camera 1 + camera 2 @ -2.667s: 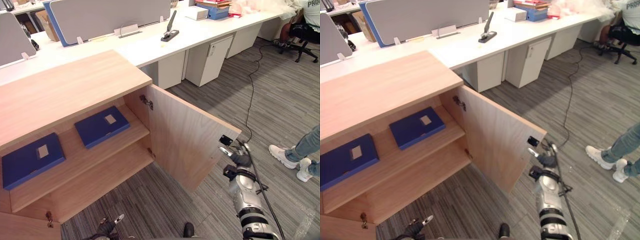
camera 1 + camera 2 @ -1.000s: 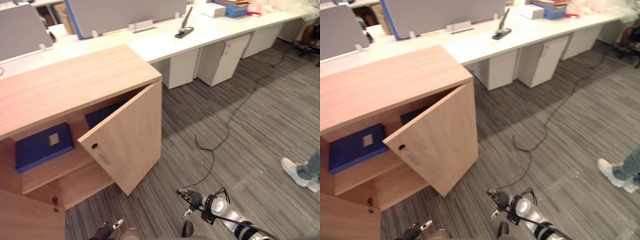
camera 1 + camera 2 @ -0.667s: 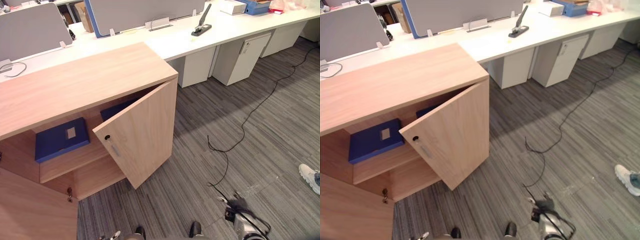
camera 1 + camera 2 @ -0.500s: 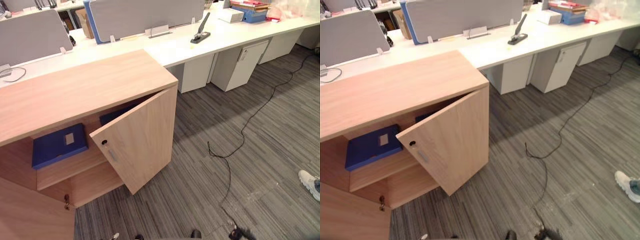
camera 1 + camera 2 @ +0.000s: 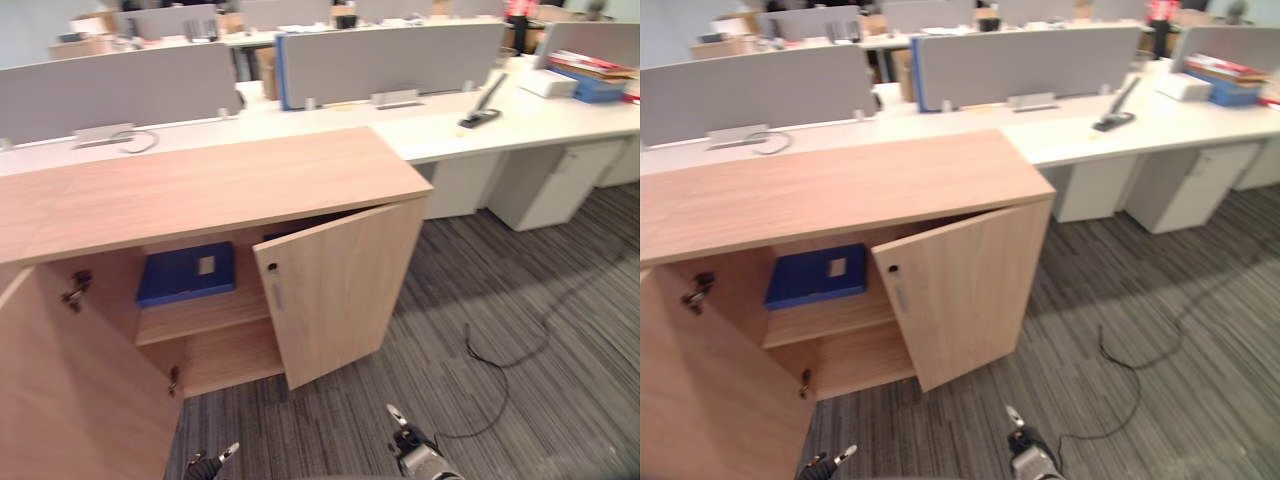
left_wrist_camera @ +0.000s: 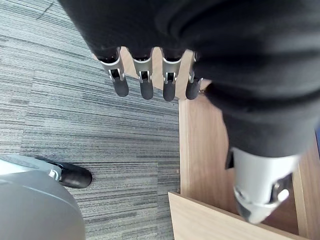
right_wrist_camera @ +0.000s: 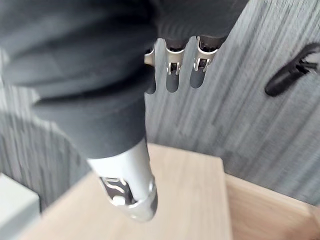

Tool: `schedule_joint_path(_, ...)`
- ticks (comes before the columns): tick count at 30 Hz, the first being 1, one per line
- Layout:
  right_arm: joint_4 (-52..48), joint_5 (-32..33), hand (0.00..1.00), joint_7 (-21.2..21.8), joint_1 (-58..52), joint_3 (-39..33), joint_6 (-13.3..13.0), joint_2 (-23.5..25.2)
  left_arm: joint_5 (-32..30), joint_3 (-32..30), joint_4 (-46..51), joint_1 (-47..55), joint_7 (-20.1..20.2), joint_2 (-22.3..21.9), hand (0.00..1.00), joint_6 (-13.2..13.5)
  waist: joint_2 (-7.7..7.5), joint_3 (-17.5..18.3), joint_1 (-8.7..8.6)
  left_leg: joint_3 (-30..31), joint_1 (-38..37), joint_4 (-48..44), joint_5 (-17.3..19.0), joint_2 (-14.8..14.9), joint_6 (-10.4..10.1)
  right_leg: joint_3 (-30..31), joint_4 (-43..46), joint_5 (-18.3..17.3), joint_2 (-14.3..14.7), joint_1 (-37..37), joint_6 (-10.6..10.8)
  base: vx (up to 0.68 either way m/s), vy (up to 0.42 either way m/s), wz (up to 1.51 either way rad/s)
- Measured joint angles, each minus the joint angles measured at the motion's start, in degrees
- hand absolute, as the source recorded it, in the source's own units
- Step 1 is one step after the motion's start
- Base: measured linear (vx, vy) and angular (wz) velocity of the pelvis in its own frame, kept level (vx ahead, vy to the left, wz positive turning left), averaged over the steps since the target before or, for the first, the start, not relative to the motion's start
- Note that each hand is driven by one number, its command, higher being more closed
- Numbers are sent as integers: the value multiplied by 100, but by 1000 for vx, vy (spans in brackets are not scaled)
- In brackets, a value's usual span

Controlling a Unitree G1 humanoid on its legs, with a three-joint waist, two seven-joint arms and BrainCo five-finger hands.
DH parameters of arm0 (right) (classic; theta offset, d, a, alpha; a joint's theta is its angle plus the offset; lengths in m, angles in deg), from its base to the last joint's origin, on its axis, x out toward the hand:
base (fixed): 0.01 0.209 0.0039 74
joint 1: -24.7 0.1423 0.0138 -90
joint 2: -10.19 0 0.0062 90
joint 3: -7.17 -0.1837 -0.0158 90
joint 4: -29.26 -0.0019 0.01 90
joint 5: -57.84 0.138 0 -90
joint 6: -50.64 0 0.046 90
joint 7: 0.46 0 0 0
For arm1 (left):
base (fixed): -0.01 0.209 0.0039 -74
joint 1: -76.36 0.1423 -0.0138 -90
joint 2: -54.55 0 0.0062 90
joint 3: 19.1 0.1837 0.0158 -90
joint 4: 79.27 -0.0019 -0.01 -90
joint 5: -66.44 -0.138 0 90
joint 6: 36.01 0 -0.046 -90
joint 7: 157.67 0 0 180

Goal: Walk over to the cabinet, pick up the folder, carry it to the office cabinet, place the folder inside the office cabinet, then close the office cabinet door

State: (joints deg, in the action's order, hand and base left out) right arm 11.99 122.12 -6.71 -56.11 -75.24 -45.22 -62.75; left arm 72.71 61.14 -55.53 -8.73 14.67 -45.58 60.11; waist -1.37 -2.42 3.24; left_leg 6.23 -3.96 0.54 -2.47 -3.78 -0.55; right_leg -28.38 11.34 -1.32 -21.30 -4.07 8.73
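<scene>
The wooden office cabinet (image 5: pixel 200 185) stands before me. Its left door (image 5: pixel 70 390) is swung wide open and its right door (image 5: pixel 335 285) is half shut. A blue folder (image 5: pixel 187 272) lies flat on the upper shelf inside. My left hand (image 5: pixel 210 465) hangs low near the floor by the left door, fingers (image 6: pixel 145 75) straight and holding nothing. My right hand (image 5: pixel 410 455) hangs low in front of the right door, apart from it, fingers (image 7: pixel 172 75) straight and empty.
A long white desk (image 5: pixel 440 130) with grey dividers (image 5: pixel 390 60) runs behind the cabinet. White drawer pedestals (image 5: pixel 555 180) stand under it at the right. A black desk tool (image 5: pixel 482 112) and stacked books (image 5: pixel 590 80) lie on the desk. Grey carpet (image 5: pixel 560 400) spreads to the right.
The right door has swung from wide open to half shut, hiding the right part of the shelf. My right hand has dropped away from the door. The camera has shifted, bringing the left door into view.
</scene>
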Motion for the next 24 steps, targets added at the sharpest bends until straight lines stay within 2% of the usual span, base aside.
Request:
schedule_joint_path(1,0,39,0,59,29,85,9,22,0,32,-1,-3,9,13,0,0,-2,-1,0,67,26,0,-12,-5,8,32,8,-55,5,-2,-2,-63,-4,95)
schedule_joint_path(3,0,333,0,347,142,347,34,104,0,251,9,-20,67,98,0,9,8,-10,-46,509,201,9,-117,-62,26,610,30,-380,244,88,-46,-43,-42,116)
schedule_joint_path(4,-8,482,0,520,153,376,39,126,2,332,56,-19,73,127,0,28,-26,-36,-50,787,276,87,-208,-108,28,1090,61,-553,422,139,-47,-17,-89,126)
schedule_joint_path(7,-129,798,0,852,120,343,34,101,0,403,50,4,108,182,0,54,-27,-43,-77,1466,319,361,-385,-192,55,2560,437,-1169,960,321,-226,28,-149,113)
schedule_joint_path(8,-135,935,0,945,88,262,22,59,0,400,49,-4,130,186,0,58,-36,-55,-76,1680,344,444,-555,-214,11,2965,608,-1304,1103,336,-228,42,-172,104)
schedule_joint_path(9,-151,1019,0,970,51,250,14,35,0,389,49,-6,155,192,0,62,-47,-57,-73,1769,355,444,-579,-227,-20,3105,658,-1337,1133,325,-211,17,-125,94)
schedule_joint_path(11,-285,1197,0,1015,-78,99,-53,-22,3,147,49,-9,201,170,0,106,-115,-76,-28,1966,412,443,-651,-244,-118,3121,665,-1476,1159,277,-232,24,-99,61)
schedule_joint_path(16,-207,1161,0,817,-322,43,-226,-110,112,-189,46,-19,216,95,0,107,-125,-57,-31,2125,499,450,-669,-103,-227,2878,259,-1393,1334,55,-355,57,-112,24)
schedule_joint_path(20,68,827,0,485,-457,153,-299,-103,124,-315,49,-30,216,52,0,108,-127,-56,-23,2262,507,466,-719,-82,-300,2639,-20,-1285,1409,-173,-425,52,-92,31)
schedule_joint_path(24,200,144,0,88,-428,660,-350,-73,392,-422,54,-54,213,9,0,108,-150,-72,20,2572,567,475,-779,14,-388,2204,-136,-1219,1531,-342,-496,5,-81,44)
